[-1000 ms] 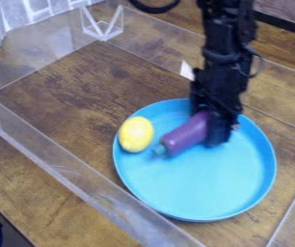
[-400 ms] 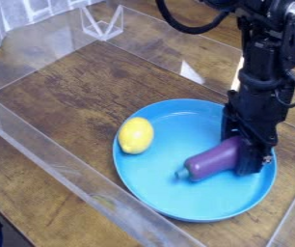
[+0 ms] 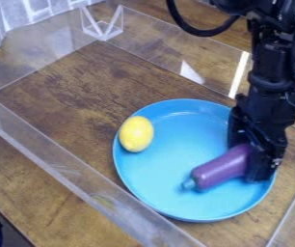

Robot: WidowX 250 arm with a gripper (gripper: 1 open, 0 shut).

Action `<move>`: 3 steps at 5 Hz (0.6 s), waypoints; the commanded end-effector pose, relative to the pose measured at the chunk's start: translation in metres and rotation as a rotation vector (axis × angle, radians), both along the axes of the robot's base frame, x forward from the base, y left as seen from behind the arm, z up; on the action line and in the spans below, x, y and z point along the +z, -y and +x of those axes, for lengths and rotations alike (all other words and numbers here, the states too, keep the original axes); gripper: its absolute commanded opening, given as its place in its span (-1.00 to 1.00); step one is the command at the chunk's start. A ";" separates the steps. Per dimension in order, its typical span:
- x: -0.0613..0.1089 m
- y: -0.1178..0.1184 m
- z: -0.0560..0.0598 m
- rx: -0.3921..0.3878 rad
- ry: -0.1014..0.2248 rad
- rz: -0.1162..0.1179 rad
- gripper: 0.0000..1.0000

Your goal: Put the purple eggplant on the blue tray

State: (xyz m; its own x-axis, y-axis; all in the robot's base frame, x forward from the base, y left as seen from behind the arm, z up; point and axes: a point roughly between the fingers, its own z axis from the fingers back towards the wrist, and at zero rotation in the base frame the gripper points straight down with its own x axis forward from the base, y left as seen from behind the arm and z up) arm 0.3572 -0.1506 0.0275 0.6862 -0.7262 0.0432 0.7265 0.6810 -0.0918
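The purple eggplant [image 3: 221, 168] lies on its side on the right part of the blue tray [image 3: 174, 185], with its stem end pointing towards the front left. My black gripper [image 3: 259, 164] comes down from above, and its fingers stand around the eggplant's far right end. The fingers hide that end. The view does not show whether they press on it or stand clear.
A yellow lemon [image 3: 136, 134] rests on the tray's left edge. A low clear plastic wall [image 3: 60, 164] runs along the left and front of the wooden table. A small clear stand [image 3: 105, 21] is at the back.
The gripper has carried the eggplant from the tray's middle to its right side and lower, so the eggplant now lies on the tray surface.
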 end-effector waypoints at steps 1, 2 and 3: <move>0.001 0.012 -0.003 -0.069 0.031 -0.019 1.00; -0.006 0.017 -0.009 -0.127 0.025 -0.022 1.00; -0.011 0.025 0.002 -0.168 0.020 -0.024 1.00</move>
State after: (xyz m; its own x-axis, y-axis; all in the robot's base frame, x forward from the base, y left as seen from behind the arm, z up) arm 0.3674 -0.1655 0.0227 0.5933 -0.8007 0.0833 0.8048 0.5880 -0.0809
